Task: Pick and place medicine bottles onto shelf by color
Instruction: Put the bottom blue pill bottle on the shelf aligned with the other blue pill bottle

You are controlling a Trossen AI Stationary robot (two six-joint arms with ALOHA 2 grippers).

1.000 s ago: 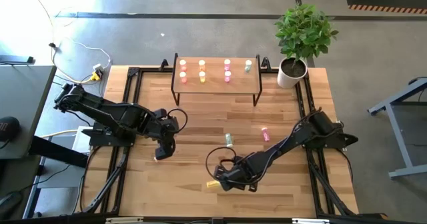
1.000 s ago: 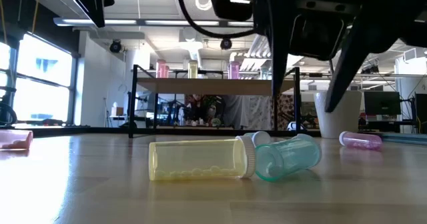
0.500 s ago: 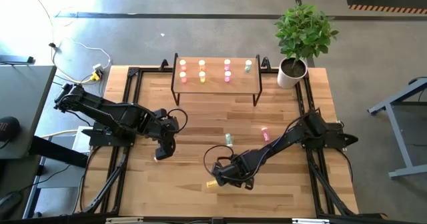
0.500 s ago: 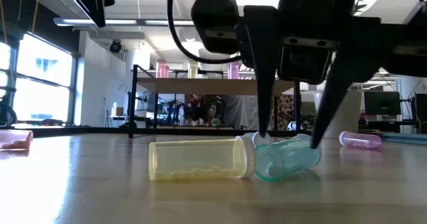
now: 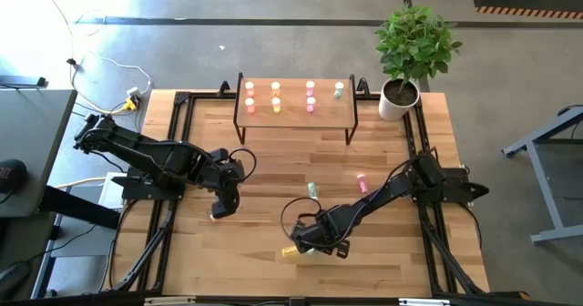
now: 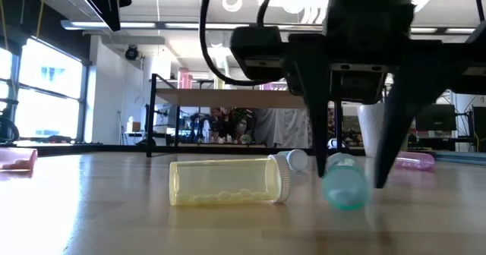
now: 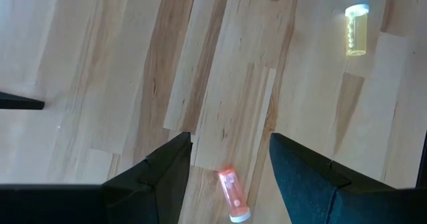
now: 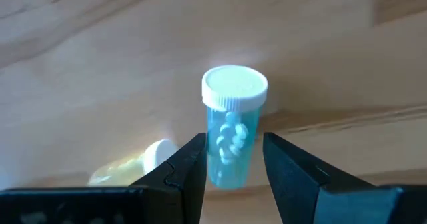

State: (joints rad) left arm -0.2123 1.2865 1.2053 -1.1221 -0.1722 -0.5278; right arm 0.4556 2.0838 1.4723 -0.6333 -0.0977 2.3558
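Note:
My right gripper [image 5: 308, 242] [image 6: 351, 181] is open and points down near the table's front edge. Its fingers stand on either side of a pale green bottle [image 8: 230, 141] [image 6: 345, 185] that lies on its side on the table. A yellow bottle [image 6: 224, 183] [image 5: 289, 249] lies on its side just left of it. My left gripper [image 5: 223, 206] [image 7: 230, 164] is open above a red-orange bottle [image 7: 233, 197] lying on the table. The shelf [image 5: 296, 115] stands at the far edge, with several bottles upright on it. My right gripper's fingers [image 8: 193, 164] come from above, pointing down, and lie across the green bottle's body [image 8: 230, 157], one on each side. The bottle lies on the table, its cap [image 8: 235, 87] toward the far edge. I cannot tell whether either finger touches it.
Another pale green bottle [image 5: 312, 190] and a pink one [image 5: 362, 183] [image 6: 410, 161] lie mid-table. A white plant pot [image 5: 398, 98] stands right of the shelf. Black frame rails [image 5: 173, 142] run along the table's sides.
My right gripper has come down beside the yellow bottle and then gone a little toward the table's right edge. The green bottle has turned about on the table: it lay slanted against the yellow bottle's cap and now points end-on toward the near edge, between the fingers.

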